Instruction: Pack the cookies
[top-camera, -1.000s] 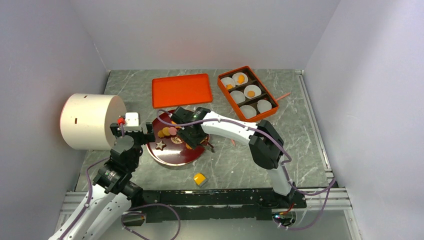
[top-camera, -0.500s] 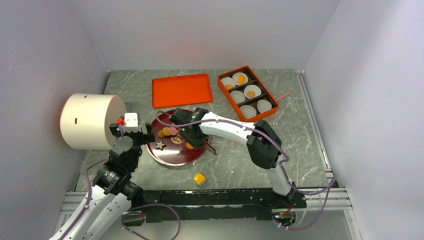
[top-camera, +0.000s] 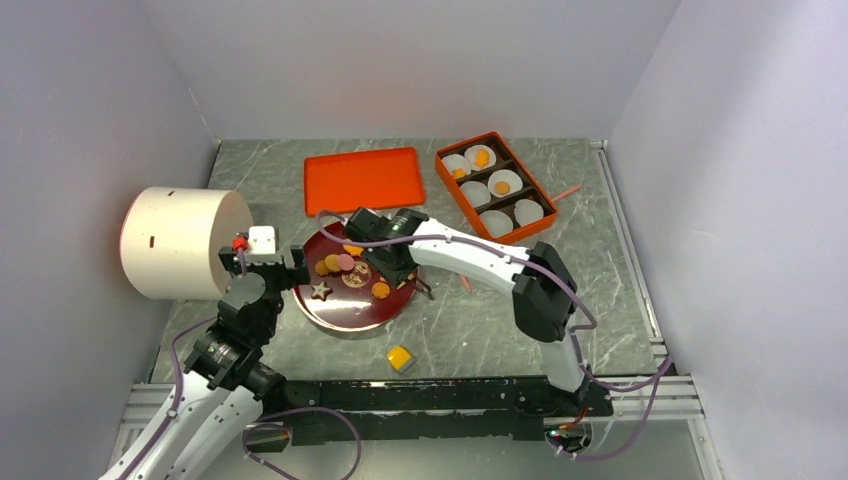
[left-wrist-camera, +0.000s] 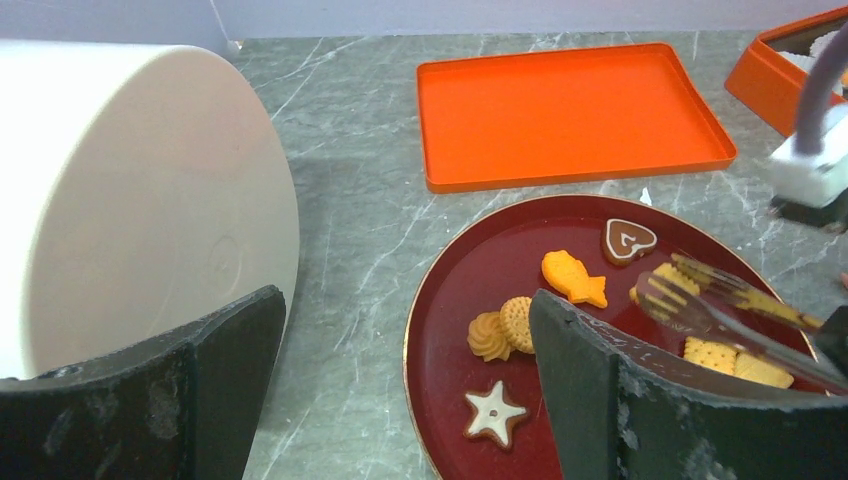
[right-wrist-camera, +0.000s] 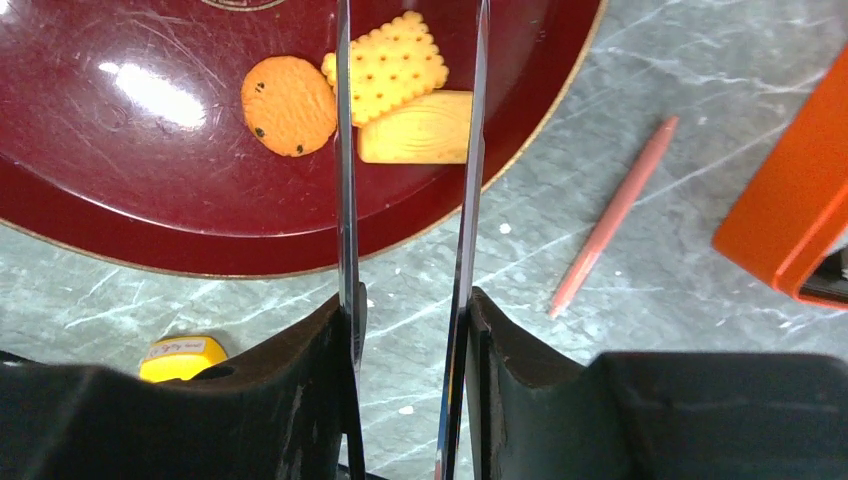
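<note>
The cookies lie on a dark red plate: a star, a swirl, a fish and a heart. In the right wrist view are a round orange one, a square one and a rectangular one. My right gripper is shut on metal tongs. The tongs' blades stand apart over the square and rectangular cookies, their tips out of that view. The tongs also show in the left wrist view. My left gripper is open and empty at the plate's left rim.
An orange box with white paper cups, some holding cookies, stands at the back right. An orange lid lies behind the plate. A white cylinder lies on the left. A yellow cube sits in front of the plate, with pink sticks to its right.
My right gripper with the tongs has risen a little over the plate, uncovering more of the round orange cookie. The left arm has not moved.
</note>
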